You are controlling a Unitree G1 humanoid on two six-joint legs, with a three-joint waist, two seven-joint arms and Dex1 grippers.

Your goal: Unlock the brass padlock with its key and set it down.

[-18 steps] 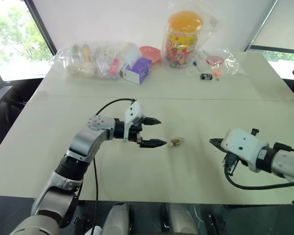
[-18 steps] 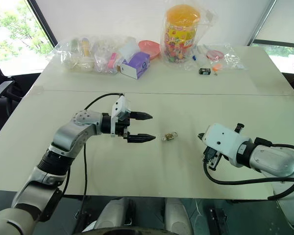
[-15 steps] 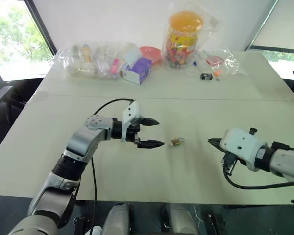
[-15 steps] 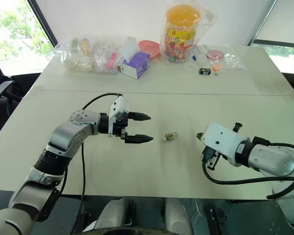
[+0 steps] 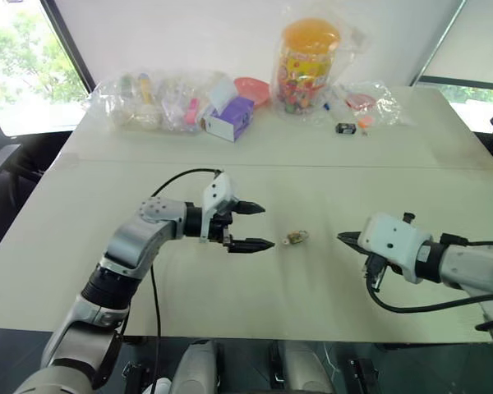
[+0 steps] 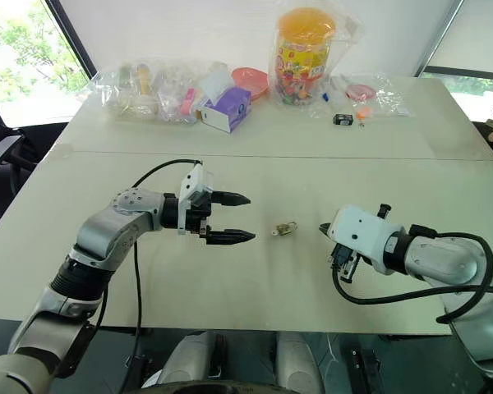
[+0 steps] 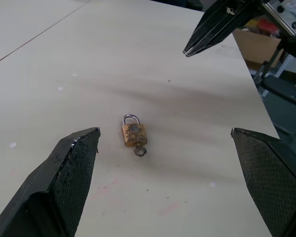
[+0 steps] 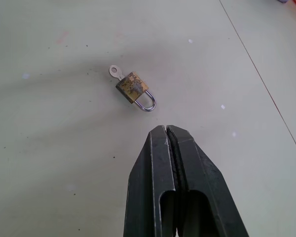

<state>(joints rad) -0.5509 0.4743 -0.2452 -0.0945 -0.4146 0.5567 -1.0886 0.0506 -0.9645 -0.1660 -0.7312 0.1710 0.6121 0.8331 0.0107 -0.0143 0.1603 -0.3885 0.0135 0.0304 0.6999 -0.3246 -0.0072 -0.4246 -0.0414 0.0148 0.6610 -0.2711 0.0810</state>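
Two end effectors flank the brass padlock (image 7: 133,134), which lies flat mid-tabletop (image 5: 230,156) toward the near edge, key (image 7: 140,149) in its base: my left end effector (image 5: 251,226) gapes wide to grasp it, right end effector (image 6: 323,229) pinched shut, empty.

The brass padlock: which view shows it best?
The right wrist view: the brass padlock lies flat, shackle and inserted key distinct. The left wrist view shows it similarly; the eye views give a tiny speck between the grippers.
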